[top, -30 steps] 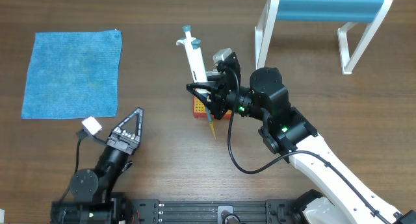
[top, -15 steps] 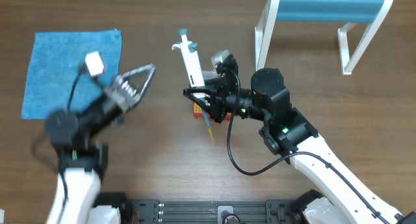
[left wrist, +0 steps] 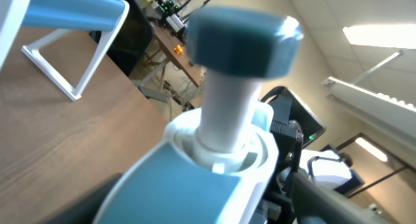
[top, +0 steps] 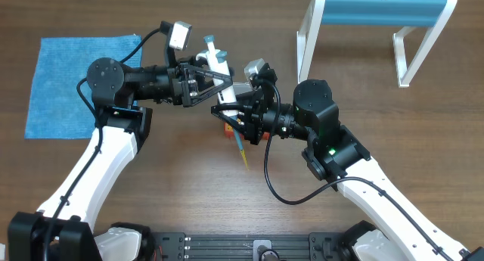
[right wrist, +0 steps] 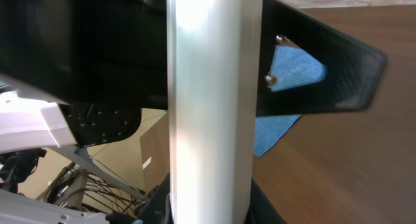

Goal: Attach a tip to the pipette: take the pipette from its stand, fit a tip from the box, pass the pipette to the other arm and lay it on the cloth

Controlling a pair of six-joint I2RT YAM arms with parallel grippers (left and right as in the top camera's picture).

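A white pipette (top: 221, 76) with a blue plunger is held off the table, and a yellow tip (top: 243, 149) sits on its lower end. My right gripper (top: 240, 110) is shut on its barrel (right wrist: 208, 107). My left gripper (top: 215, 81) has come in from the left and stands open, with the pipette's upper body between its fingers. The plunger knob (left wrist: 244, 36) sits very close to the left wrist camera. Below the pipette is the small red-orange tip box (top: 230, 127). The blue cloth (top: 83, 85) lies flat at the far left and shows again as the blue cloth (right wrist: 296, 67) behind the barrel.
The white and blue pipette stand (top: 378, 11) is at the back right, and the same stand (left wrist: 65, 16) appears in the left wrist view. Bare wooden tabletop (top: 174, 185) stretches between the arms and along the front.
The left arm swung up from the front left, passed the cloth's edge, and arrived at the pipette's top. The right gripper shifted the pipette slightly left.
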